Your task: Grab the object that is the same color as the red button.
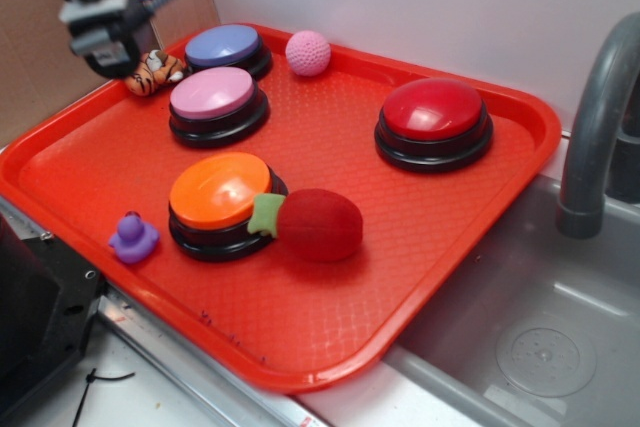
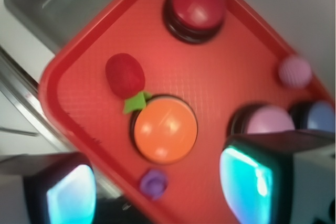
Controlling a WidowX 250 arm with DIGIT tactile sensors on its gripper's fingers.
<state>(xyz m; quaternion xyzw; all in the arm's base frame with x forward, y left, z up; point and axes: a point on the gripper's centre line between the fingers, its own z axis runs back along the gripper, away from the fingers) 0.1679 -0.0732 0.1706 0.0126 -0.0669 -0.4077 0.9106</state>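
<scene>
The fuzzy dark-red plush toy (image 1: 320, 224) with a green tuft lies on the red tray (image 1: 440, 227), touching the orange-domed button (image 1: 222, 203). It also shows in the wrist view (image 2: 125, 75). The glossy red dome button (image 1: 434, 121) stands at the tray's back right, seen in the wrist view too (image 2: 197, 8). My gripper (image 1: 105, 22) hangs high over the tray's back left corner, far from the toy. Its jaws stand wide apart with nothing between them, as the wrist view (image 2: 157, 190) shows.
Also on the tray are a pink-domed button (image 1: 217, 103), a blue-domed button (image 1: 228, 49), a pink knitted ball (image 1: 308, 52), a small tiger toy (image 1: 153, 72) and a purple duck (image 1: 134, 238). A grey sink (image 1: 530, 337) and faucet (image 1: 595, 137) lie to the right.
</scene>
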